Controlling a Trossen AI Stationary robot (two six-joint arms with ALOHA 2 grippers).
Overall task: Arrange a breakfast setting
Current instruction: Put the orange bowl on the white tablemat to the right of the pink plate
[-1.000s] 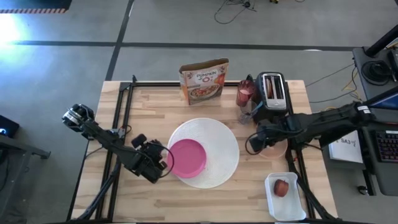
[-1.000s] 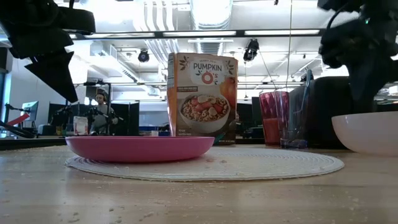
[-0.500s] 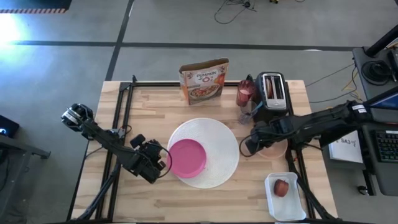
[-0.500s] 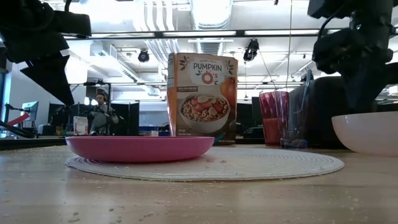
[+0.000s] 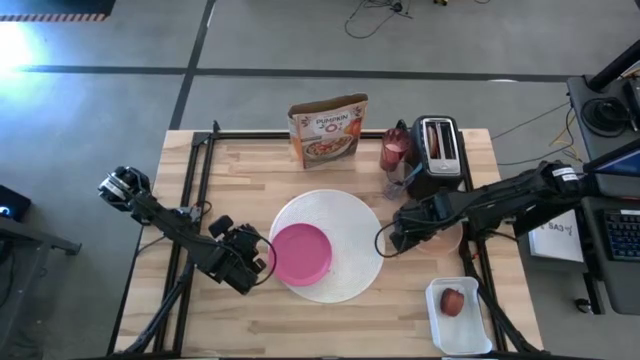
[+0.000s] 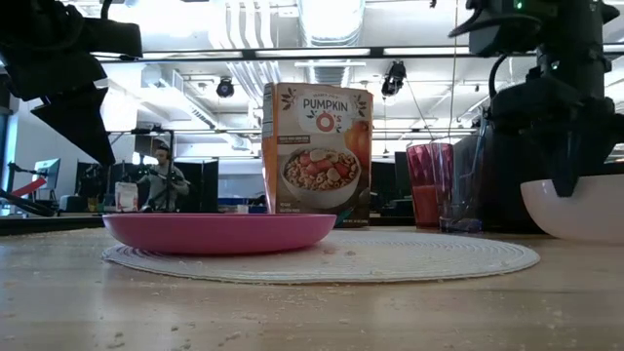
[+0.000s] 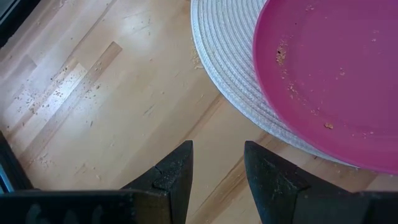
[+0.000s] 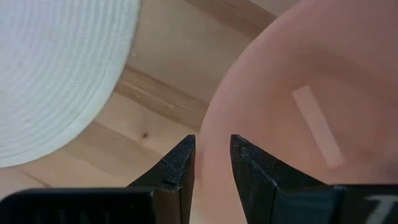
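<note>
Right wrist view: the right gripper (image 8: 210, 163) is at the rim of the translucent peach bowl (image 8: 298, 112), fingers narrowly parted, beside the large round white placemat (image 8: 56, 68); the left gripper (image 7: 217, 165), slightly open and empty, hovers over the bench (image 7: 106, 106) near the smaller magenta plate (image 7: 336, 62).

My high camera looks straight down on the whole surface (image 5: 240, 170), and my low camera sits at its level, facing the room behind. Both share the magenta plate (image 5: 301, 254), which the left wrist camera sees close; the right wrist camera is close above the peach bowl (image 8: 311, 118).
</note>
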